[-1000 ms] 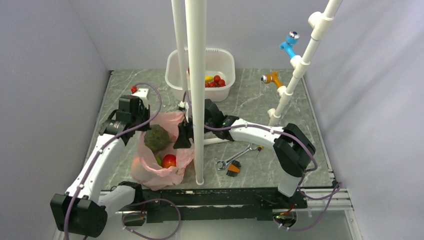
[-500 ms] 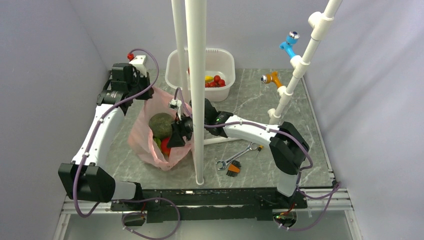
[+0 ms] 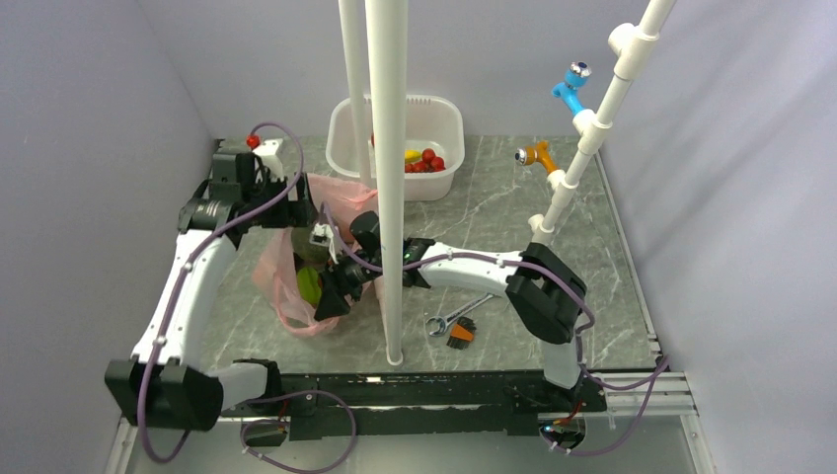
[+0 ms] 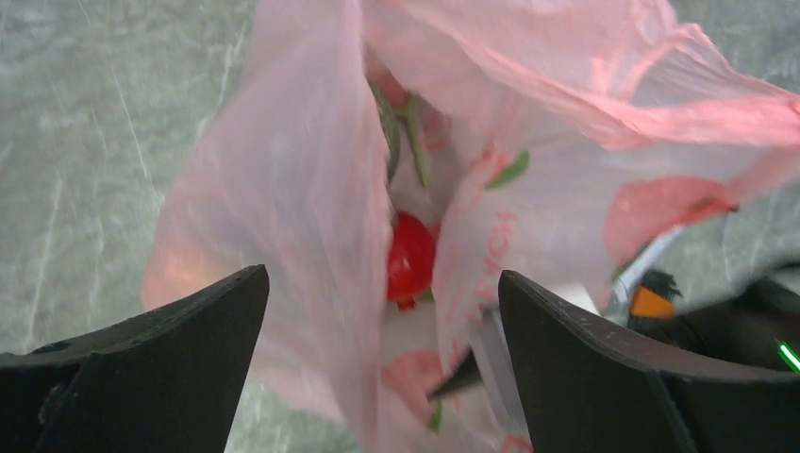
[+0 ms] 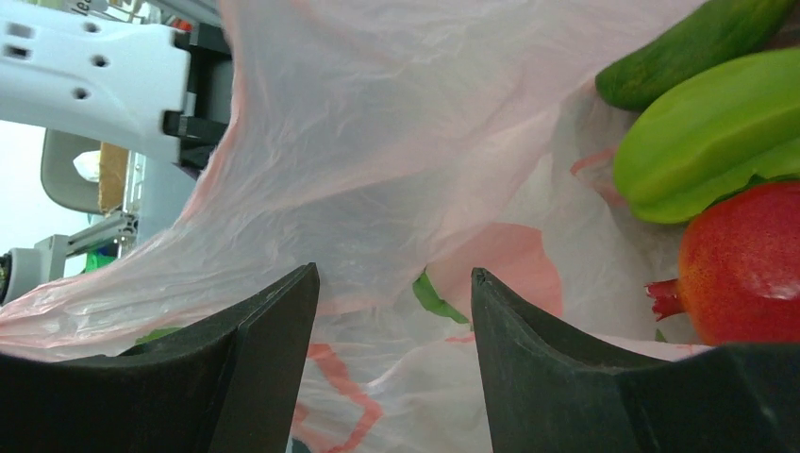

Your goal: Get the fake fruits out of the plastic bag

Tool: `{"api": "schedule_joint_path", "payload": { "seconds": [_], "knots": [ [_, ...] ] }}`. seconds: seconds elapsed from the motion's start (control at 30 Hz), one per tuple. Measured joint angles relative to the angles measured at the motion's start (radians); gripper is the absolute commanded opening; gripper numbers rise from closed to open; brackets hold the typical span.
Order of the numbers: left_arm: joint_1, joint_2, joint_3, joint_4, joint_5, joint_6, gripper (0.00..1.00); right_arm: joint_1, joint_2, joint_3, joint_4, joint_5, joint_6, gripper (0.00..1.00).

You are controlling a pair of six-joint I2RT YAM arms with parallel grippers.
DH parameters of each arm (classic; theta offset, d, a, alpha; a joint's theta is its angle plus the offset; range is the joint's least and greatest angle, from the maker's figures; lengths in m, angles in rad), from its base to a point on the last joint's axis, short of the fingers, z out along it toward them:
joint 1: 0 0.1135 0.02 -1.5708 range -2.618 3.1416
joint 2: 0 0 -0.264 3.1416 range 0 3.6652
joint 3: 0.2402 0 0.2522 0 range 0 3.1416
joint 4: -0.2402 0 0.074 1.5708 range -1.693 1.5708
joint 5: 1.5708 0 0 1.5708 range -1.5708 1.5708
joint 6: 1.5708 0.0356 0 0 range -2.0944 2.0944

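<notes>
Marble tabletop (image 3: 503, 202); pole (image 3: 387, 178) before pink bag (image 3: 276, 283)

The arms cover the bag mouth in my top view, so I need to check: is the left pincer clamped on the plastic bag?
Observer: No. The left wrist view shows the left pincer open, the plastic bag hanging between its spread fingers.
Operator: Any fruit inside?
Observer: Right wrist view: a red fruit, a light green piece and a dark green piece lie together inside.
Operator: And the right pincer?
Observer: The right pincer is open, only bag film across its gap.
</notes>
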Motion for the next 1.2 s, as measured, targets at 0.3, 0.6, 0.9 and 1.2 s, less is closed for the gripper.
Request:
{"api": "schedule_joint_path", "payload": {
  "seconds": [0.3, 0.6, 0.9, 1.2],
  "knots": [
    [0.001, -0.437, -0.035, -0.243, 0.007, -0.071, 0.99, -0.01, 0.08, -0.016, 0.053, 0.034, 0.056, 0.63],
    [0.001, -0.629, -0.301, -0.346, 0.016, -0.195, 0.99, -0.012, 0.089, -0.058, 0.085, 0.074, 0.108, 0.64],
    [0.001, -0.735, -0.41, -0.435, 0.024, -0.261, 0.23, -0.018, 0.022, -0.098, 0.095, 0.154, 0.126, 0.64],
    [0.0, -0.86, -0.449, -0.557, -0.008, -0.28, 0.0, -0.073, -0.05, -0.086, 0.083, 0.393, 0.082, 0.61]
  ]
}}
